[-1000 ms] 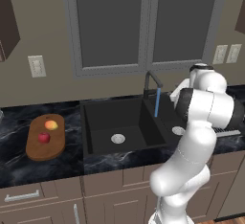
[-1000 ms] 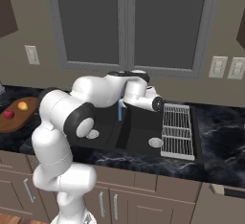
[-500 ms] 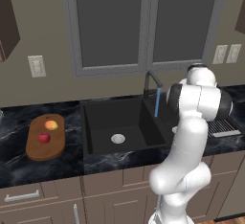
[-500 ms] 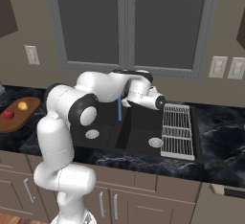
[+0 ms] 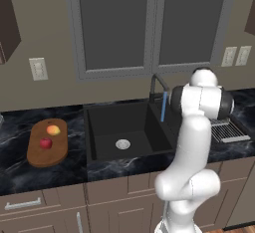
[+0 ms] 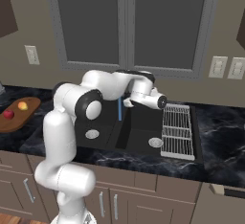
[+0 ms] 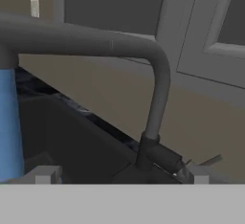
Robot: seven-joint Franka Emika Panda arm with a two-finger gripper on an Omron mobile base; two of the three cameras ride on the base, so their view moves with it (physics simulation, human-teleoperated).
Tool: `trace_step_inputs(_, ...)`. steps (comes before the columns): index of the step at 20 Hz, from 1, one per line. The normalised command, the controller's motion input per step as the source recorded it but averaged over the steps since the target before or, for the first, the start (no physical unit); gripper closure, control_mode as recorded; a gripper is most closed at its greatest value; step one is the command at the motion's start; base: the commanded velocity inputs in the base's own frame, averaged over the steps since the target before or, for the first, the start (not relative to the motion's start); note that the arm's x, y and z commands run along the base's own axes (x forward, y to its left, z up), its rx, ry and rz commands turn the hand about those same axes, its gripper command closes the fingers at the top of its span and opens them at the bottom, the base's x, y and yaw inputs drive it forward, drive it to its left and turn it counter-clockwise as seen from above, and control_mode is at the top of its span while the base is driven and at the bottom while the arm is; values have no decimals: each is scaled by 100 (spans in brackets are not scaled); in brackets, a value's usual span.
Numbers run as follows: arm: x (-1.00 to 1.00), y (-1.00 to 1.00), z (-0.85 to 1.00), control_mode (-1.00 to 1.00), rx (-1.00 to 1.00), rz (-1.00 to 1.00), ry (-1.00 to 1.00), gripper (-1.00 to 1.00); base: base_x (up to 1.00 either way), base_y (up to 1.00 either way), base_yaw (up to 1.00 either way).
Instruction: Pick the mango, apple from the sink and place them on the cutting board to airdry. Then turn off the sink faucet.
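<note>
Hand [image 7: 119,173], fingers apart and empty, has swung closer to the faucet [image 7: 155,98] lever; water [image 5: 163,106] still running.

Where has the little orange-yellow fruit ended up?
The orange-yellow mango lies on the brown wooden cutting board, left of the black sink, just behind the red apple.

Tan wall [image 5: 50,38] behind, grey double-pane window [image 5: 152,23] above. Black marble counter [image 6: 220,127] tops brown cabinets [image 5: 35,214]; white outlets [image 6: 227,67] flank it.
</note>
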Motion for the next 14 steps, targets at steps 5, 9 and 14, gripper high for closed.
trace_step_inputs(5, 23, 0, -5, -100, 6, 0, 0, -100, 0, 0, 0)
trace_step_inputs(9, 22, -2, -6, -100, 5, 0, 0, -100, 0, 0, 0)
trace_step_inputs(14, 24, -2, -13, -100, 4, 1, 0, -100, 0, 0, 0)
